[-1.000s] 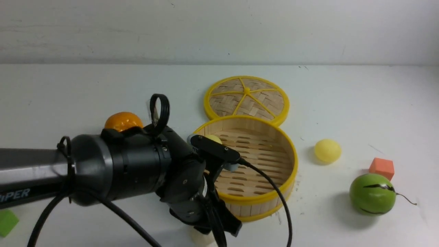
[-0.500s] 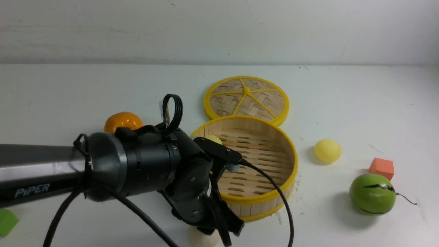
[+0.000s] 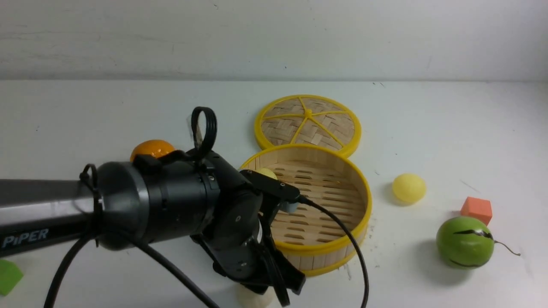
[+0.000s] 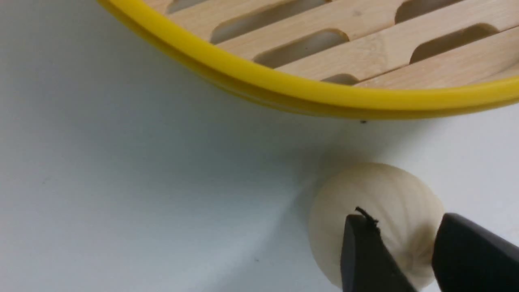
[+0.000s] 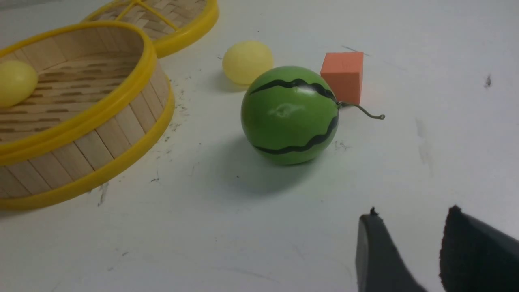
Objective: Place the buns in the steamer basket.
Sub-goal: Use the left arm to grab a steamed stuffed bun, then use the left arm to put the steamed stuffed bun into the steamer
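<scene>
The steamer basket [image 3: 325, 248] stands mid-table with one pale yellow bun [image 3: 266, 173] inside at its left, also in the right wrist view [image 5: 16, 83]. A second yellow bun [image 3: 409, 187] lies on the table to its right. The off-white pleated bun [image 3: 252, 300] lies on the table just outside the basket's near rim [image 4: 284, 87]. My left gripper [image 4: 401, 221] hangs over this bun [image 4: 377, 190], jaws apart by less than its width, bun unsqueezed. My right gripper [image 5: 409, 215] is empty, jaws apart, near the melon; it is out of the front view.
The flat woven lid [image 3: 308, 119] lies behind the basket. A tangerine [image 3: 152, 149] sits behind my left arm. A green striped melon ball [image 3: 464, 241] and an orange cube [image 3: 476, 208] are at the right. A green cube [image 3: 8, 278] is at the near left edge.
My left arm shifted right and then back a little to the left, staying over the pleated bun. The bun has stayed on the table. Nothing else moved.
</scene>
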Tool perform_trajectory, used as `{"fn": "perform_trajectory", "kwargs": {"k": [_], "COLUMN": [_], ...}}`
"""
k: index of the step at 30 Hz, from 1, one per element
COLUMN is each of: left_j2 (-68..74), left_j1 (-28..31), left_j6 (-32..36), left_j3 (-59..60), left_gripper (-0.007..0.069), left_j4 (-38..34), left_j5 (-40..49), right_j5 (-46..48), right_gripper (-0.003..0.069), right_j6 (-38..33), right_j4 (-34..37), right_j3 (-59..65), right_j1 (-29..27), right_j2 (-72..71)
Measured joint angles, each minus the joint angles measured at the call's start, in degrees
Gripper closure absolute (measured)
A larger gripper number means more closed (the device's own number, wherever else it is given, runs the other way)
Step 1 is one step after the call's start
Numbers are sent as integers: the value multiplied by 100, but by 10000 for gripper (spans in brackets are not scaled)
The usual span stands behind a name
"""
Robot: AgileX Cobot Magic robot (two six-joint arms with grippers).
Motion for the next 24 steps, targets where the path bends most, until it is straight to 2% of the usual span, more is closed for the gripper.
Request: {"fn": "perform_trajectory", "kwargs": {"k": [9, 11, 15, 17, 20, 23, 24], "left_j2": [150, 150, 150, 144, 73, -304, -304], "left_j1": [0, 0, 0, 0, 0, 0, 0], "left_j6": [0, 0, 0, 0, 0, 123, 144], "left_j3": [0, 0, -5, -49, -145, -444, -444], "left_gripper": [391, 412, 591, 634, 637, 637, 637], "left_j4": [68, 68, 44, 44, 12, -123, -133], "left_j5": [-87, -65, 59, 200, 649, 1542, 1542], "right_j5": [0, 0, 0, 0, 0, 0, 0], "right_gripper": [419, 419, 419, 419, 419, 419, 419], "right_j6": [0, 0, 0, 0, 0, 0, 0], "right_j4": [0, 0, 0, 0, 0, 0, 0], "right_j3": [0, 0, 0, 0, 0, 0, 0], "right_j1": [0, 0, 0, 0, 0, 0, 0], "right_j2": [0, 0, 0, 0, 0, 0, 0]}}
